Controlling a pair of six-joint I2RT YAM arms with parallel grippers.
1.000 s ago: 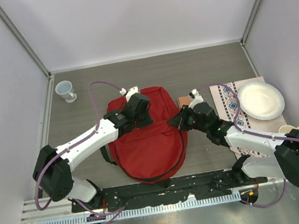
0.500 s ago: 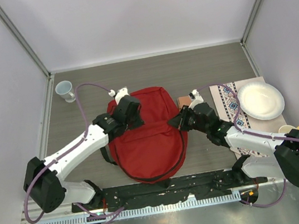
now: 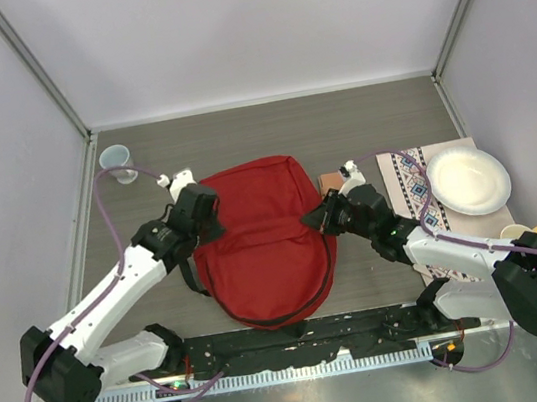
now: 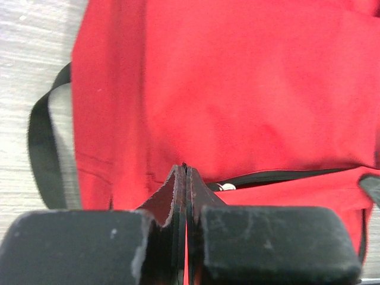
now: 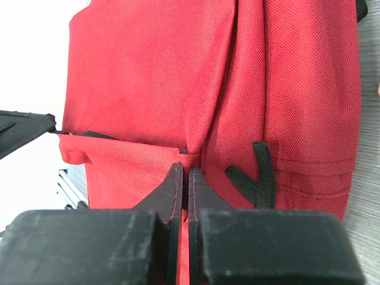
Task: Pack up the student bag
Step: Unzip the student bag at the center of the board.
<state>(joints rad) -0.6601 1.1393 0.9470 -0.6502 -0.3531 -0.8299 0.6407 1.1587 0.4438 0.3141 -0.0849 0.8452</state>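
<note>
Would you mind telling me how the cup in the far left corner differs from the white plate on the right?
The cup is small and translucent; the plate is wider and opaque white. The cup stands upright on the bare table, while the plate lies flat on a patterned mat. Both look empty and sit apart from the student bag.

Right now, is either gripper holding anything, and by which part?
Both pinch the student bag: the left gripper the zipper's pull tab, the right gripper a fold at its right edge.
</note>
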